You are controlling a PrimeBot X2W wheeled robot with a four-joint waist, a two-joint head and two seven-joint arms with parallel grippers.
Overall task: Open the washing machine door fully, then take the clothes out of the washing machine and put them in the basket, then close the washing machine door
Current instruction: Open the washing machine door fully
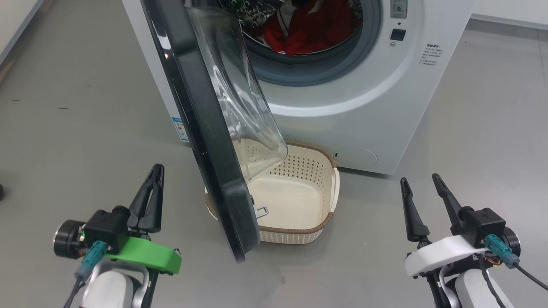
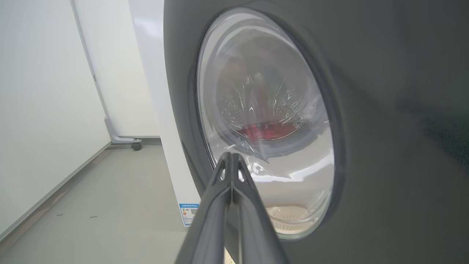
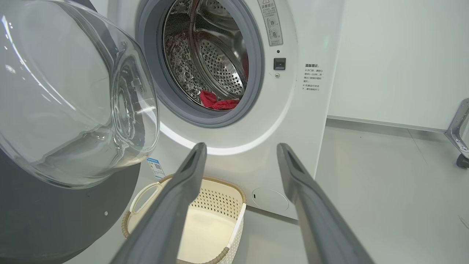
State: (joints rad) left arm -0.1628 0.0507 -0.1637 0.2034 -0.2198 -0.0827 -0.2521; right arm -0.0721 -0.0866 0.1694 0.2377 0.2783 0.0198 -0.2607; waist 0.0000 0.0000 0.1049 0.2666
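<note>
The white washing machine (image 1: pixel 364 102) stands ahead with its black-rimmed door (image 1: pixel 201 128) swung partly open, the glass bowl (image 1: pixel 239 94) bulging toward the drum. Red clothes (image 1: pixel 312 25) lie in the steel drum, and a red piece (image 3: pixel 216 102) shows at the drum's lower edge. The cream basket (image 1: pixel 299 231) sits on the floor under the door, empty. My left gripper (image 1: pixel 156 175) is shut on nothing, low and left of the door's outer face (image 2: pixel 384 128). My right gripper (image 1: pixel 419 179) is open at the lower right, fingers (image 3: pixel 183 183) pointing at the machine front.
Grey floor (image 1: pixel 77 128) spreads to the left and right of the machine. A white wall panel (image 2: pixel 44 110) with a wheeled foot (image 2: pixel 136 146) stands to the left. A metal caster leg (image 3: pixel 460 146) sits at the far right.
</note>
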